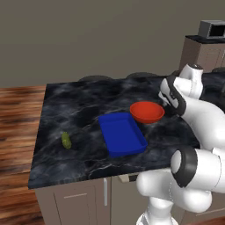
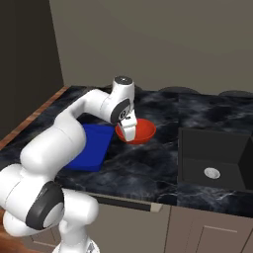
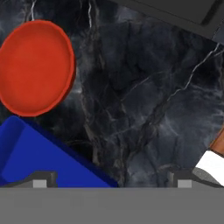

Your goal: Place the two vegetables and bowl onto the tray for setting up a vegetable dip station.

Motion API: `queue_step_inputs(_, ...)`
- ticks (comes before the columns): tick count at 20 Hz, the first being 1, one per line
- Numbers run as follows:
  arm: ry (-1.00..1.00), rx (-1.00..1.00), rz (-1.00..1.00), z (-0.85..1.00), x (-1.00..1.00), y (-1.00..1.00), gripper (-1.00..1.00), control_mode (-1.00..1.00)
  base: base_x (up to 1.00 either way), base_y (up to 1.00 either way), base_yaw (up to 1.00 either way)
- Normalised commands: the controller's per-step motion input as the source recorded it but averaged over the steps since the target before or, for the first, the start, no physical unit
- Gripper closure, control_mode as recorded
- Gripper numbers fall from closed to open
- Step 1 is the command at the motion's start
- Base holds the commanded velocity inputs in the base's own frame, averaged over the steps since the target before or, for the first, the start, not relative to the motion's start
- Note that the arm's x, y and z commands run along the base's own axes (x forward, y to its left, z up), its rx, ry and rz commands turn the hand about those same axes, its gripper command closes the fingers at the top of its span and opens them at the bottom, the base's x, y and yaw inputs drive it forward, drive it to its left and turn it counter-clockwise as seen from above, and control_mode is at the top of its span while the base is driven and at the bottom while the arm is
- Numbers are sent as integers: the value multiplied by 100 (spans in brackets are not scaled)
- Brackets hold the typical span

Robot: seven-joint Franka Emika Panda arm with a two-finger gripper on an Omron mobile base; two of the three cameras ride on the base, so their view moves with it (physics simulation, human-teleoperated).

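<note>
The red-orange bowl (image 1: pixel 147 112) (image 2: pixel 141 131) sits upright on the dark marble counter, just right of the blue tray (image 1: pixel 122 134) (image 2: pixel 91 143), which is bare. One vegetable, a small yellow-green pickle (image 1: pixel 66 140), lies near the counter's left edge, well left of the tray. The other vegetable is out of view. My gripper (image 2: pixel 129 129) (image 3: pixel 113 180) hangs open with nothing between its fingers, above the counter beside the bowl's near rim. In the hand view the bowl (image 3: pixel 35 68) is at upper left and a tray corner (image 3: pixel 39 153) at lower left.
A dark sink (image 2: pixel 215 158) is sunk into the counter right of the bowl. Stool seats show just beyond the back edge. A cabinet carrying a grey appliance (image 1: pixel 211 28) stands at the far right. Wood floor (image 1: pixel 17 132) lies left of the counter.
</note>
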Motion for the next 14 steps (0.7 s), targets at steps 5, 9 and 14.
queue_step_inputs(5,8,0,0,-21,21,0,-100,-100,0,0,0)
queue_step_inputs(9,7,1,0,-26,24,0,-100,-100,0,0,0)
queue_step_inputs(14,0,0,-1,-31,19,0,-100,-100,0,0,0)
